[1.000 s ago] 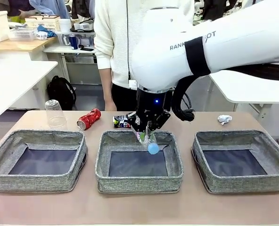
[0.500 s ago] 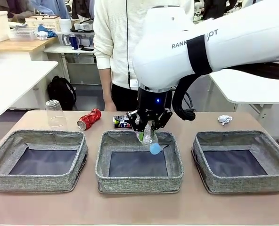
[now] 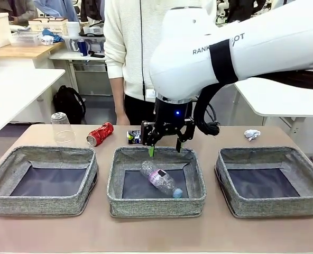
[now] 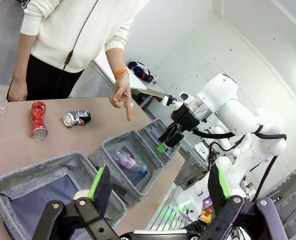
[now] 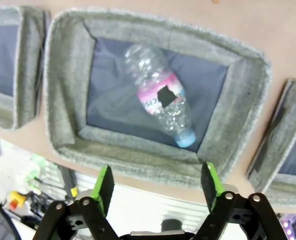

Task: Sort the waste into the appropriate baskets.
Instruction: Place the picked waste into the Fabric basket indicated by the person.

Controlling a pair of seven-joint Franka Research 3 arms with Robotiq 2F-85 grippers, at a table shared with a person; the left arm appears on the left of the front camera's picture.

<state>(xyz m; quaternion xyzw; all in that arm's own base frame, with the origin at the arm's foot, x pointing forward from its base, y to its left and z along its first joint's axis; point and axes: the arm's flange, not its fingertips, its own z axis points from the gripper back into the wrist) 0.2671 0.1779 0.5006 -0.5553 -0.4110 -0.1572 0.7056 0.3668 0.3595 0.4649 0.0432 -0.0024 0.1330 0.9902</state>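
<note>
Jaws on the right gripper (image 3: 165, 150) are spread wide with nothing between them, and it is held above the middle basket (image 3: 156, 203). Jaws on the left gripper (image 4: 159, 182) are likewise spread and empty, and it is raised well above the tabletop (image 3: 156, 233) at the robot's left.

A clear, pink-labelled bottle (image 3: 159, 180) is seen lying on its side on the dark bottom of the middle basket, set diagonally, with its blue cap turned toward the basket's near right corner. In the right wrist view the bottle (image 5: 160, 97) is seen beyond the green pads.

The left basket (image 3: 40, 203) and the right basket (image 3: 273, 206) are placed to either side of it along the near edge, and nothing is seen inside them.

Along the far edge, an upturned clear plastic cup (image 3: 61, 128) is stood toward the far left corner, with a crushed red can (image 3: 100, 134) lying beside it. A crushed dark can (image 3: 134, 136) is partly hidden behind the right gripper; it appears to lie just behind the middle basket's far wall, though contact cannot be judged. A crumpled white paper ball (image 3: 252, 134) is left toward the far right corner.

A person in a white sweater is stood at the far edge, and one hand (image 4: 122, 95) is held over the tabletop with a finger pointed downward.
</note>
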